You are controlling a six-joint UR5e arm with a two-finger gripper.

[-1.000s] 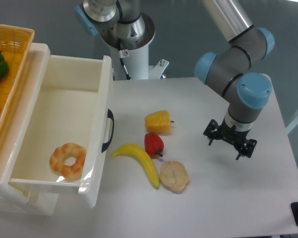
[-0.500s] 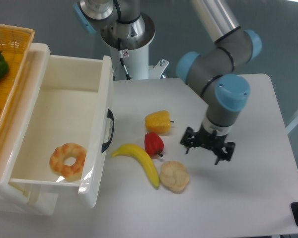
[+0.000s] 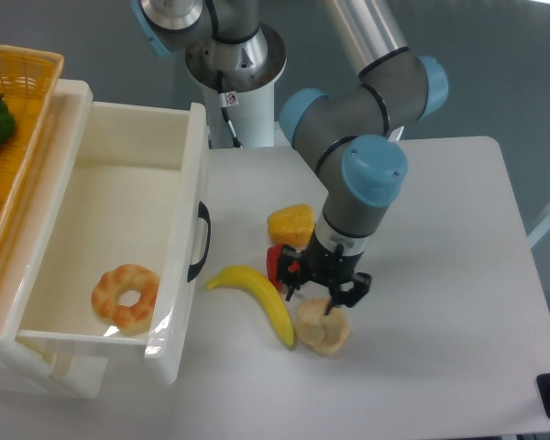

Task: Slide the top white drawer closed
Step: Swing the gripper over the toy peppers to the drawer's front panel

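hovering with fingers spread, the gripper (image 3: 324, 291) must reach the top white drawer (image 3: 119, 247) leftward and push it shut.

The top white drawer (image 3: 119, 247) stands pulled out at the left of the table (image 3: 440, 367), with a doughnut (image 3: 125, 297) inside near its front. A basket (image 3: 14, 119) sits behind it at far left. Right of the drawer lie a banana (image 3: 257, 298), two peppers (image 3: 291, 225) and a bun (image 3: 323, 328), with the gripper (image 3: 325, 291) over the bun.
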